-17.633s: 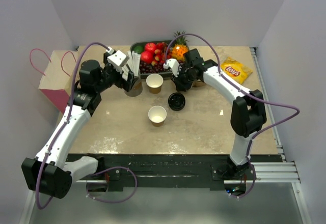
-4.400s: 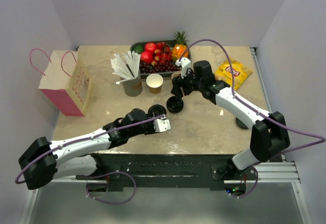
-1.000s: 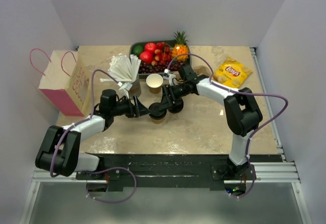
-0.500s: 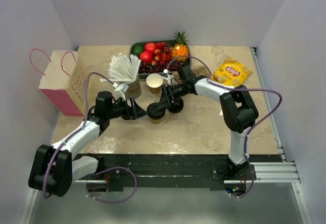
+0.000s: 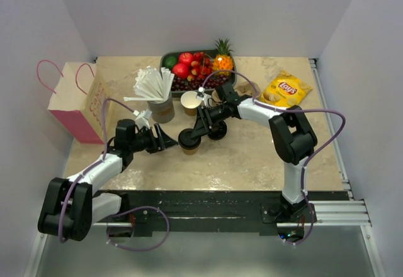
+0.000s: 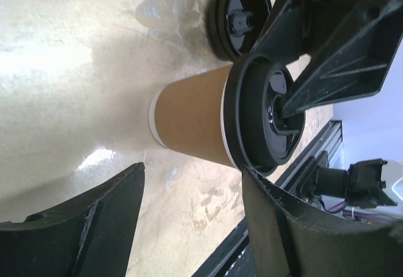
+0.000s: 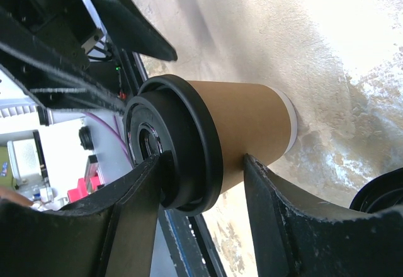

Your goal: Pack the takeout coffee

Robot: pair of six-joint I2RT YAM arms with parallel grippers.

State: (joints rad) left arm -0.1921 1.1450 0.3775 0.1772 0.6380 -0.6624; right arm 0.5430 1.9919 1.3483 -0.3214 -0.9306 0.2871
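the overhead view was bright and even, lit softly from above, with pale walls and only faint shadows beneath the arms on the worktop (image 5: pixel 252 157), plus a dull sheen near its front edge. the left wrist view was harsher: white glare blew out the worktop at the left, and the fingers (image 6: pixel 88 226) of the left claw (image 6: pixel 192 173) were dark, blurred shapes. the takeout coffee (image 6: pixel 189 123) stayed fairly sharp, its lid (image 6: pixel 264 119) glossy. the right wrist view had glare at upper right, a soft cup shadow, and the right claw (image 7: pixel 204 163) out of focus
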